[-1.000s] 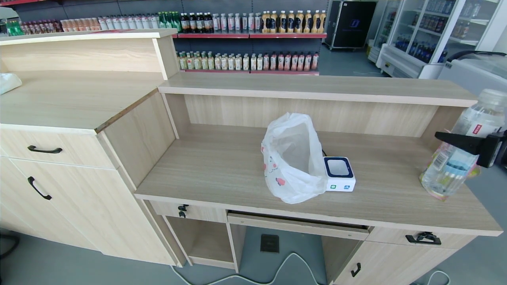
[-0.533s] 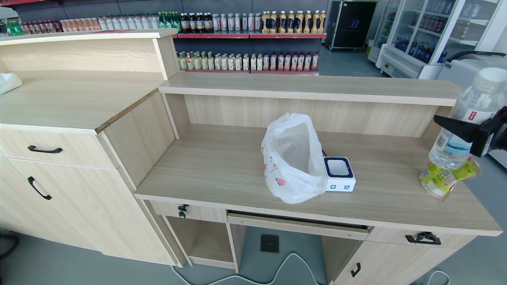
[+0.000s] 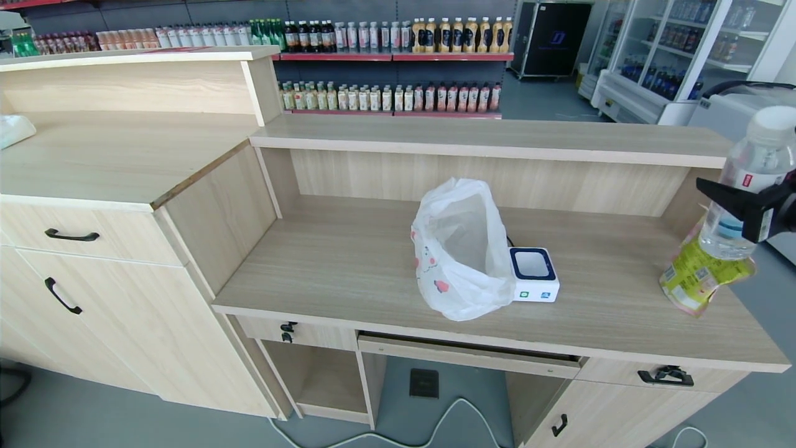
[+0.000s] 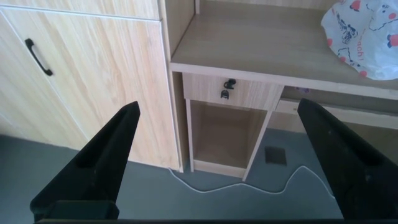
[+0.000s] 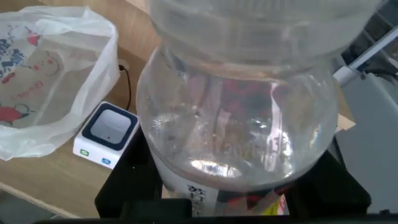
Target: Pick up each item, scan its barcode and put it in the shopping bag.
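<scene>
Light-wood counter (image 3: pixel 348 261) w/ raised back ledge (image 3: pixel 497 137) mid-scene. Taller cabinet (image 3: pixel 112 155) at its left, drawers & door w/ black handles (image 3: pixel 71 237). Grey floor (image 3: pixel 93 417), white cable (image 3: pixel 460 399) under the desk. Far wall: red-edged shelves (image 3: pixel 398 56) of drinks bottles. Far right: glass-door fridges (image 3: pixel 671 50), black case (image 3: pixel 550 37) beside them.

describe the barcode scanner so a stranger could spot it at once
On the lower wooden desk, near its middle, stands an open white shopping bag. The scanner sits just right of the bag: a small white box with a dark-framed window on top.
</scene>
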### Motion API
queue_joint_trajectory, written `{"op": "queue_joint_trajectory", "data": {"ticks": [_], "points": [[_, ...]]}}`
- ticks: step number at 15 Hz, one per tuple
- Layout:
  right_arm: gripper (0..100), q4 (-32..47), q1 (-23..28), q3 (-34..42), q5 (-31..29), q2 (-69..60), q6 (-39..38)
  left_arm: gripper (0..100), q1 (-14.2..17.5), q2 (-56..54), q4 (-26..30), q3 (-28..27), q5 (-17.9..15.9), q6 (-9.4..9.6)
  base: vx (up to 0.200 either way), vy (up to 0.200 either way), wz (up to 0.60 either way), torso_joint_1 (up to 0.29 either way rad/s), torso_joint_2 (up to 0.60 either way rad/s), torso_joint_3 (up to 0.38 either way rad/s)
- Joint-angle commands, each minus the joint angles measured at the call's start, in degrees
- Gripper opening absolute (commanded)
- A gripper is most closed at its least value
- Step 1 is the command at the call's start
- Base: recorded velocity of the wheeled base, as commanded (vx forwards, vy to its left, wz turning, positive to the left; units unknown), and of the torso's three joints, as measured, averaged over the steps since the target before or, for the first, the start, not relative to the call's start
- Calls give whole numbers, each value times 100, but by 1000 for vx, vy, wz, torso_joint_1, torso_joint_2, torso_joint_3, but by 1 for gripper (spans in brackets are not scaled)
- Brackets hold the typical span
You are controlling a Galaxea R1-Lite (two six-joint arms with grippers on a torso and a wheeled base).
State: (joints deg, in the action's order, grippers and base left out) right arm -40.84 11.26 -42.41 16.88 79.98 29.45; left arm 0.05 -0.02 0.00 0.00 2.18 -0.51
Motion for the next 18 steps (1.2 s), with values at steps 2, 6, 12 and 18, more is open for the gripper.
{"op": "queue_joint_trajectory", "data": {"ticks": [2,6,12,18], "points": [[0,-47,-63,-48,-467,88,122,100,4,2,0,0,2,-2,0,0,600,2,2,5],[0,-214,-63,-197,-818,457,149,100,4,2,0,0,2,-2,0,0,600,5,4,1],[0,-1365,605,-637,-642,1661,1432,100,4,2,0,0,2,-2,0,0,100,0,0,0],[0,-1682,1352,-523,614,2232,2082,100,4,2,0,0,2,-2,0,0,0,0,0,0]]}}
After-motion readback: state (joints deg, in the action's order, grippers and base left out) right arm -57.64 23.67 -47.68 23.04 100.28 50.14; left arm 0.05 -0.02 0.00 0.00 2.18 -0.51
